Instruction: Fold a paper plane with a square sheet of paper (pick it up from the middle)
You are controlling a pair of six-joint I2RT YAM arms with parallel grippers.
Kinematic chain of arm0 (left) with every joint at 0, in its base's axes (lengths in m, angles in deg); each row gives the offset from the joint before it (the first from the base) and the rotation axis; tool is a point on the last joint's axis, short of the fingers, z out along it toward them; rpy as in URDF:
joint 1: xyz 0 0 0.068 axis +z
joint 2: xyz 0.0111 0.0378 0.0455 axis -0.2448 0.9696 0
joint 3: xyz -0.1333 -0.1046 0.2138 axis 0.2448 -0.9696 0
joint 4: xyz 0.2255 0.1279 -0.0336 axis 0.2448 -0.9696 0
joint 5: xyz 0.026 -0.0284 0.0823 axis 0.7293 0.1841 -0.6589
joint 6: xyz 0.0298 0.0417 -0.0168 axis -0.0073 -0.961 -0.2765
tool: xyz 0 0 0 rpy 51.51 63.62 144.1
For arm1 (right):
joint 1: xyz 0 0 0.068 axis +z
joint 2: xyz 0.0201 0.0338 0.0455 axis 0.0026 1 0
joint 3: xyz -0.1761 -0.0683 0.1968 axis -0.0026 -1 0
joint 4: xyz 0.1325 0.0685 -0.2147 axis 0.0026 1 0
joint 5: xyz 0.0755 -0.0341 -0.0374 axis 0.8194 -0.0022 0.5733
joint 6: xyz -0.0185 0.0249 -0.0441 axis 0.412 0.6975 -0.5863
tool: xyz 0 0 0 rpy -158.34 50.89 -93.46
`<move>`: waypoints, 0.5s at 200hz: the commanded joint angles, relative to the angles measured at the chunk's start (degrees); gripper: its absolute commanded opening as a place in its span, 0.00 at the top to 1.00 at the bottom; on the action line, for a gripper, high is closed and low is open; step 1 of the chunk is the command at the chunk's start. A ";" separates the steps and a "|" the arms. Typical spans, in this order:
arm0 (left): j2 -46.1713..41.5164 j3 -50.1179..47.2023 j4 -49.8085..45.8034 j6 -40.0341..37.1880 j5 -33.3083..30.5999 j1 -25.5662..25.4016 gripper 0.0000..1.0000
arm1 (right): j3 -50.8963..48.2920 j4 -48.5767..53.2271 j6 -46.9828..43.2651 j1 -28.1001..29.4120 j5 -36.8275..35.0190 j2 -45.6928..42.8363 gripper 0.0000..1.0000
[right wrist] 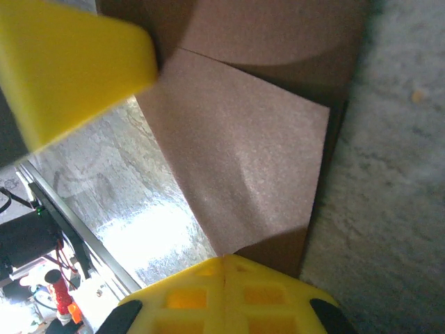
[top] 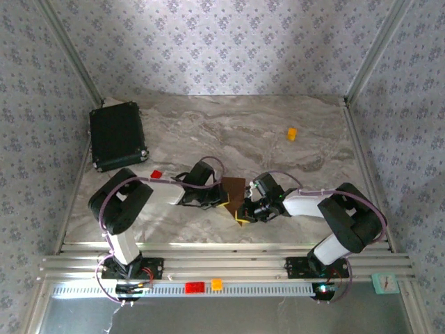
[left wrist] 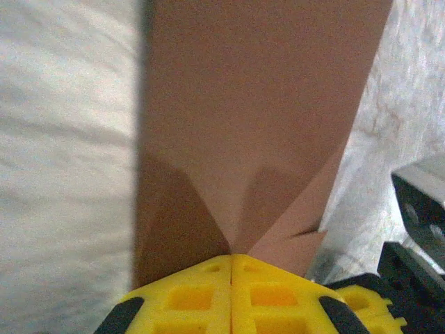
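The square sheet of paper (top: 233, 192), dark brown, lies under both grippers on the near middle of the table. It is partly folded, with a lighter flap lying over a darker layer (right wrist: 243, 160). My left gripper (left wrist: 231, 256) is shut and presses on top of the paper, where overlapping folds (left wrist: 250, 125) meet at its tip. My right gripper (right wrist: 224, 257) is shut on another corner of the same sheet. In the top view the left gripper (top: 224, 202) and the right gripper (top: 242, 214) almost touch. A yellow finger (right wrist: 69, 62) of the left gripper shows in the right wrist view.
A black case (top: 117, 136) lies at the back left. A small orange block (top: 292, 133) sits at the back right and a small red block (top: 156, 174) near my left arm. Red (top: 195, 287) and orange (top: 217, 284) blocks rest on the front rail.
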 commanded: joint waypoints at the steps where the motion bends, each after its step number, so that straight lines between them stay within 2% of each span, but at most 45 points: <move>1: 0.66 -1.77 -1.12 -2.42 -1.37 3.78 0.92 | -2.93 10.16 -0.89 -0.30 -6.08 2.15 1.00; 41: -2.91 -0.41 -3.43 -3.81 -0.06 5.52 0.91 | -2.66 9.81 -1.23 -0.41 -5.42 2.19 1.00; 78: -8.47 1.05 -5.49 -3.52 -1.98 3.50 0.87 | -1.77 10.74 -2.08 -0.47 -5.17 2.14 1.00; 100: -8.55 1.94 -5.23 -5.20 -1.65 0.95 0.83 | -1.43 10.91 -2.05 -0.56 -5.21 2.06 1.00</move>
